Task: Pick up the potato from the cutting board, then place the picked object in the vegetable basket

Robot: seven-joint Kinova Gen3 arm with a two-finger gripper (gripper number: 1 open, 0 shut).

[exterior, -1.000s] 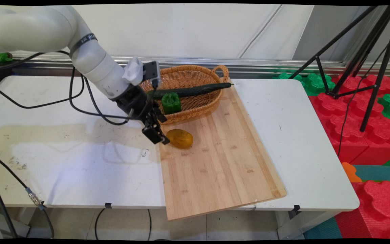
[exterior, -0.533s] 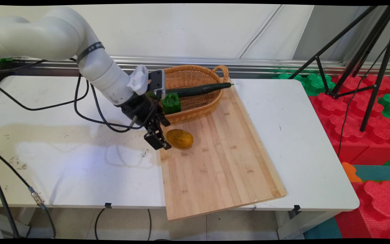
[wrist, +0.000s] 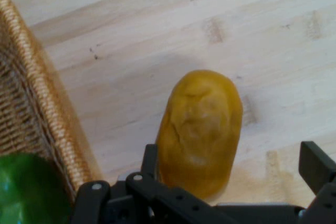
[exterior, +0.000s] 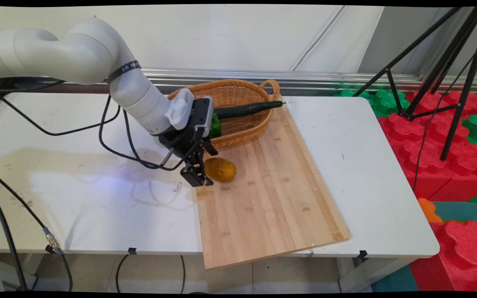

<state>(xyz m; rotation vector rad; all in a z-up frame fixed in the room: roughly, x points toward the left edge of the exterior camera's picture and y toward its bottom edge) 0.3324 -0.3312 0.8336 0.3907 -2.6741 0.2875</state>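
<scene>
A yellow-brown potato (exterior: 220,169) lies on the wooden cutting board (exterior: 263,198), just in front of the wicker basket (exterior: 238,89). My gripper (exterior: 199,180) hangs low at the potato's left end, at the board's left edge. In the hand view the gripper (wrist: 231,161) is open, with one finger on each side of the potato (wrist: 199,129) and a gap on the right only. In the basket lie a long dark cucumber (exterior: 246,109) and a green pepper (exterior: 215,126), which the hand mostly hides.
The basket wall (wrist: 47,114) and the pepper (wrist: 26,192) are close on the hand view's left. Black cables (exterior: 114,136) hang from the arm over the table's left half. A black tripod (exterior: 445,62) and red and green foam blocks (exterior: 441,157) stand to the right of the table.
The arm has swung right and the gripper has closed in on the potato's left end. The hand now covers most of the green pepper. The potato has not moved.
</scene>
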